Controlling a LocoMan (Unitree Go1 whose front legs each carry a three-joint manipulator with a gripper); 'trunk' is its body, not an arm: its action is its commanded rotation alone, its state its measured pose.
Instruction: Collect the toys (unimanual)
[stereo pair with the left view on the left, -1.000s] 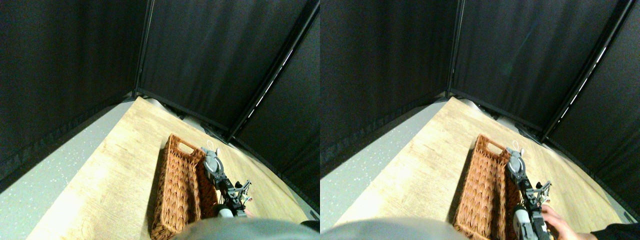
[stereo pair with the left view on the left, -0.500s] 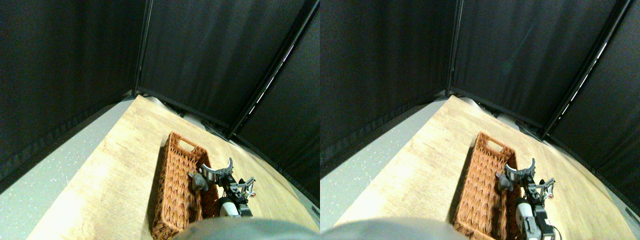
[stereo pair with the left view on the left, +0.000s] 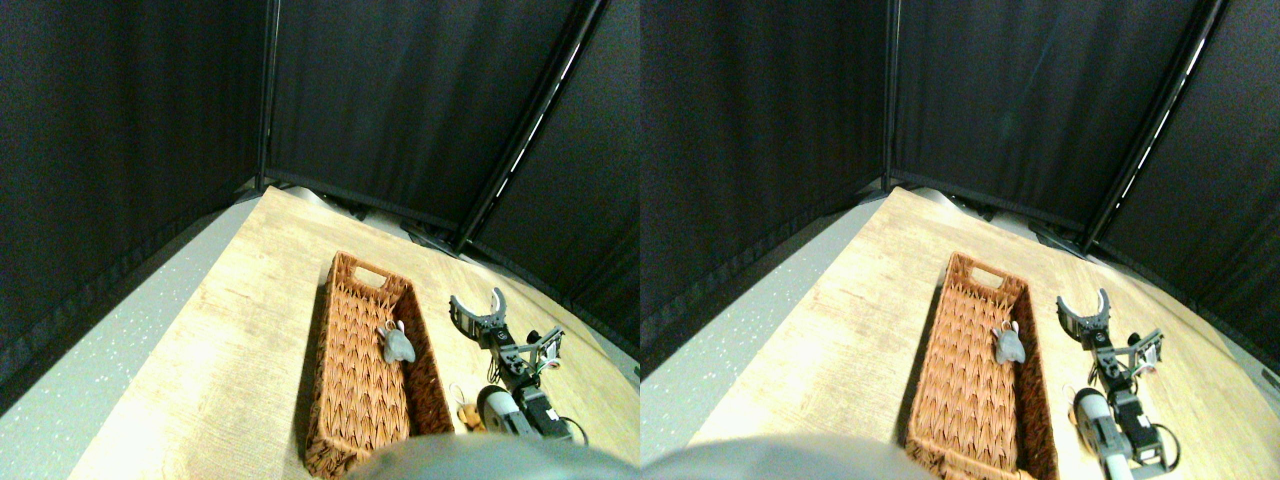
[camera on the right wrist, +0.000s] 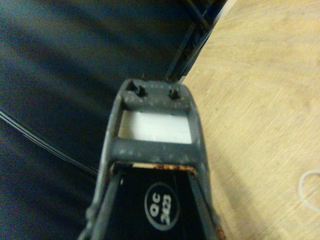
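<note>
Behind and around the work area: black curtain panels (stereo pair with the left view on the left: 400, 90) on dark metal frame posts, forming an enclosure; they also fill much of the wrist view.

Grey speckled floor (stereo pair with the left view on the left: 90, 370): strip along the left side of the stereo view, beside the board.

Light wood-grain surface (stereo pair with the left view on the left: 250, 330): broad pale plank-pattern sheet running from the far corner of the enclosure toward the camera; carries the basket and lies under the manipulator. A pale string loop (camera on the right wrist: 310, 190) lies on it at the edge of the wrist view.

Long brown woven wicker basket (stereo pair with the left view on the left: 350, 390): rectangular, lengthwise away from the camera, with a cut-out handle slot in its far end wall.

Right manipulator with black metal two-jaw tool (stereo pair with the left view on the left: 478, 306): reaches in from the lower right, just beside the basket's right wall and outside it. Jaws are spread wide in a curved fork, with nothing between them.

Small grey plush toy (stereo pair with the left view on the left: 396, 344): lies inside the basket, on its woven bottom against the right long wall, roughly mid-length; apart from the tool.

Small orange-brown item (stereo pair with the left view on the left: 466, 415): on the surface between the basket's near right corner and the manipulator's base; too small to identify.
</note>
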